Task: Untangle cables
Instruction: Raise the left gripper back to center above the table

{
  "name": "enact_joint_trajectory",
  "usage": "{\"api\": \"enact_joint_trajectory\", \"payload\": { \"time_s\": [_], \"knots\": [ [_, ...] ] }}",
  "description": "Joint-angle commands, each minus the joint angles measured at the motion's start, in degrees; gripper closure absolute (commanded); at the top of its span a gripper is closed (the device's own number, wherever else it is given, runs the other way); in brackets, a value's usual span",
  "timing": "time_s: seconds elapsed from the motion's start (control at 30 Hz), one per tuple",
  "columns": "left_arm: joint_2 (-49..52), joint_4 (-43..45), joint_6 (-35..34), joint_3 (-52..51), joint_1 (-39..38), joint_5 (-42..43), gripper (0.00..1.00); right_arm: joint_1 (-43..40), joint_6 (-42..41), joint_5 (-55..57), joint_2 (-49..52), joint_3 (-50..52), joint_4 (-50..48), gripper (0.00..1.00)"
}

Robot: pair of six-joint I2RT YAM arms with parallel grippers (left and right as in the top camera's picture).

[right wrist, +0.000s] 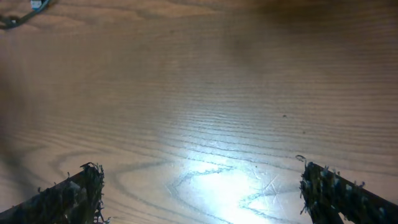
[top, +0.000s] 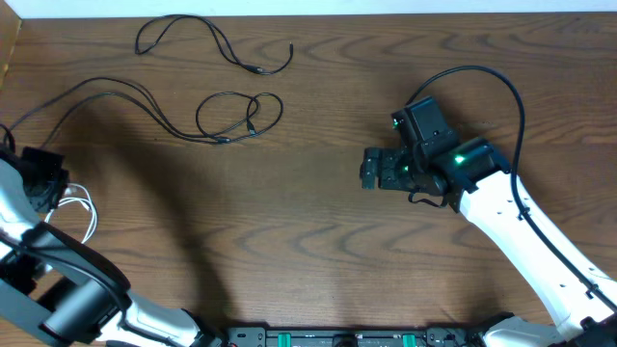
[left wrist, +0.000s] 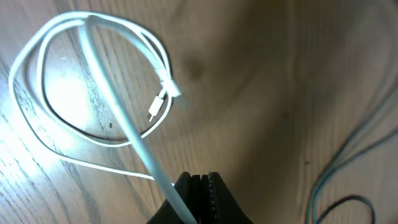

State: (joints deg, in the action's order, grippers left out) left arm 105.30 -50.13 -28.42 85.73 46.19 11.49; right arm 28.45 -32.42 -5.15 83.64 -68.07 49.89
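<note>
Left gripper (left wrist: pixel 202 186) first: its jaws are pressed tight together, pinching the white cable (left wrist: pixel 121 102), which runs out from between the fingertips and curls into a double loop on the wood, its small plug lying inside the coil. Over on the other side, the right gripper (right wrist: pixel 199 174) hangs with jaws spread wide, nothing between them, just bare table (right wrist: pixel 205 81) below.

On progress, I'd call this well along. The overhead view shows the cables spread out rather than bundled: the shorter black cable (top: pixel 220 43) lies alone near the far edge, and the longer black cable (top: pixel 159 114) sits just below it, apart from it, trailing off towards the left arm. What's left, by my reading: the white one is looped on itself at the left edge, and the longer black one crosses itself in a small loop near its plug end. Whether white and black touch at the left, I can't tell.

The count: three cables, two black and one white; two grippers.
</note>
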Motion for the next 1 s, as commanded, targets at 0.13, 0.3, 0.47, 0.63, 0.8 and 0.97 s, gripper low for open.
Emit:
{"api": "enact_joint_trajectory", "payload": {
  "time_s": [0.13,0.3,0.47,0.63,0.8,0.97],
  "knots": [
    [5.4,-0.5,0.7,-0.2,5.7,7.9,0.92,1.6,0.3,0.1,0.1,0.3,-0.2,0.01],
    [7.2,-0.6,0.7,-0.2,8.7,12.6,0.58,1.6,0.3,0.1,0.1,0.3,-1.0,0.01],
    [7.6,-0.5,0.7,-0.2,10.8,14.0,0.3,1.7,0.3,0.1,0.1,0.3,-1.3,0.01],
    [7.6,-0.8,0.7,-0.2,11.9,14.1,0.3,1.7,0.3,0.1,0.1,0.3,-1.3,0.01],
    [7.5,-0.3,0.8,-0.2,12.0,17.8,0.37,1.7,0.3,0.1,0.1,0.3,-1.3,0.01],
    [6.4,0.0,0.7,-0.1,12.0,22.1,0.49,1.7,0.3,0.1,0.1,0.3,-1.6,0.01]
  ]
}}
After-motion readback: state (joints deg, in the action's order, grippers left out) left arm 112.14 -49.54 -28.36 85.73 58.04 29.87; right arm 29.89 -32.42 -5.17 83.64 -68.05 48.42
